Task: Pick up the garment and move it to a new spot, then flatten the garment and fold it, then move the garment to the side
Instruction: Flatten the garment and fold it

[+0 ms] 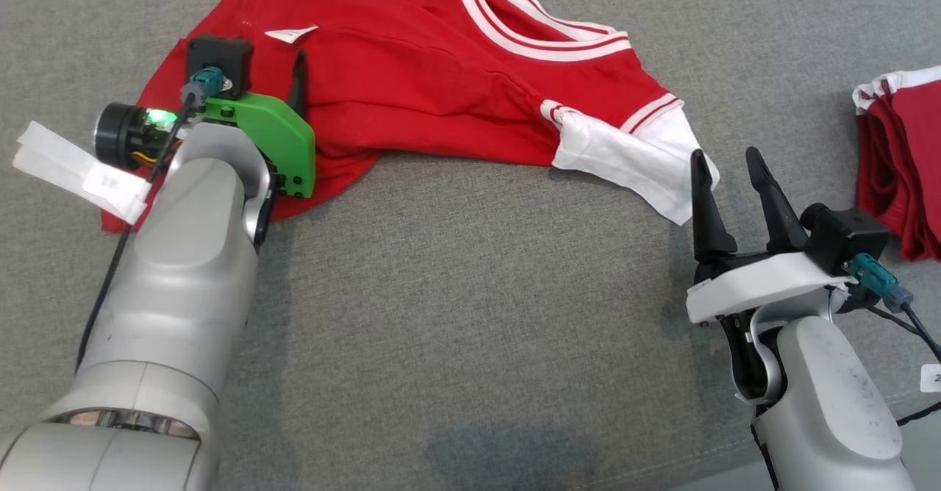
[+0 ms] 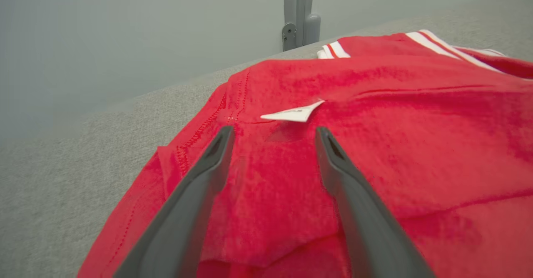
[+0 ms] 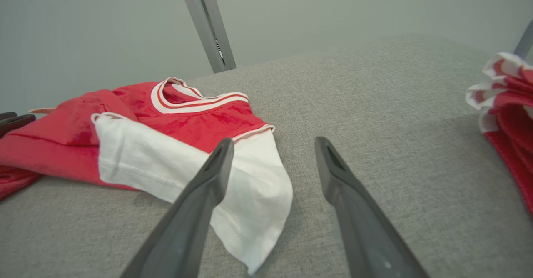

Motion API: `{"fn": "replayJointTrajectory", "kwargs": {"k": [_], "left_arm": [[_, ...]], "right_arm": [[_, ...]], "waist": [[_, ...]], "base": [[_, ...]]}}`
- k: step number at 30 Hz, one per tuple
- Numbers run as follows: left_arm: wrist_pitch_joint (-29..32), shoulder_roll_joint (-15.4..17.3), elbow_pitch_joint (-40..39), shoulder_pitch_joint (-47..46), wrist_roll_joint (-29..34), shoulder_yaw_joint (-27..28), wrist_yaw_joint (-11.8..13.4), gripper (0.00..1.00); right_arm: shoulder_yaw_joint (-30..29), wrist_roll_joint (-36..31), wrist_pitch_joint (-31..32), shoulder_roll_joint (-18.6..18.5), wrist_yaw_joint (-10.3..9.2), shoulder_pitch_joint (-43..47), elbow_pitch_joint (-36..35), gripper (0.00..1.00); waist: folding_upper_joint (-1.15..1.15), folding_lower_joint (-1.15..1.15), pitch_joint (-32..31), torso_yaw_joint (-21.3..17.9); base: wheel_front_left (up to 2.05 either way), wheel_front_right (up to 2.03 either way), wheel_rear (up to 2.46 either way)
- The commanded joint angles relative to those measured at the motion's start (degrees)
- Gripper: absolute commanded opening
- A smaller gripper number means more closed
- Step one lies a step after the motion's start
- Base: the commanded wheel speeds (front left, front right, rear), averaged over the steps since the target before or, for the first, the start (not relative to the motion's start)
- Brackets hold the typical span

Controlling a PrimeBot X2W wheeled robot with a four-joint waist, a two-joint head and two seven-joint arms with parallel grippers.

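Judging the step as flattening: lower left gripper (image 2: pixel 273 131), wide open and empty, onto the red jersey (image 1: pixel 412 72) directly beneath it, pinch one layer near the white label (image 2: pixel 291 113) just ahead of the fingertips, draw outward. Bring right gripper (image 1: pixel 726 160), likewise open and holding nothing, onto the white sleeve (image 1: pixel 625 160) just beside its left finger. Soft, creased knit, striped white trim; coarse grey woven surface (image 1: pixel 470 292), probably grippy.

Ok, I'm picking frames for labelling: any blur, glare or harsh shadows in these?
Head view: sharp, evenly lit, only soft shadows on the grey surface. Left wrist view: the garment looks smeared close up, the left hand soft-edged. Right wrist view: right hand blurs toward the bottom; no glare.
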Motion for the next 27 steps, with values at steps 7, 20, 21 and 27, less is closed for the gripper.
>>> {"fn": "replayJointTrajectory", "kwargs": {"k": [7, 20, 21, 27], "left_arm": [[0.85, 3.18, 3.47, -5.59, -1.00, 0.55, 1.29, 1.00], [4.70, 5.87, 5.52, -8.68, -3.54, 1.50, 1.42, 1.00], [4.93, 5.92, 5.60, -8.77, -3.92, 1.73, 1.42, 1.00], [4.10, 5.36, 5.97, -8.72, -3.48, 0.86, 1.92, 0.42]], "right_arm": [[1.54, 1.22, 0.00, 0.00, 0.00, -1.65, -0.17, 1.00], [2.68, 2.78, 0.00, 0.01, 0.00, -3.46, -0.70, 1.00], [2.63, 2.79, 0.00, 0.01, 0.00, -3.51, -0.78, 1.00], [1.66, 2.75, 0.00, 0.03, 0.00, -3.71, -1.12, 1.00]], "waist": [[0.00, 0.00, 2.70, -2.19], [0.00, 0.00, 5.98, -5.24], [0.00, 0.00, 6.16, -5.32], [0.00, 0.00, 6.89, -4.76]], "base": [[0.00, 0.00, 0.00], [0.00, 0.00, 0.00], [0.00, 0.00, 0.00], [0.00, 0.00, 0.00]]}}
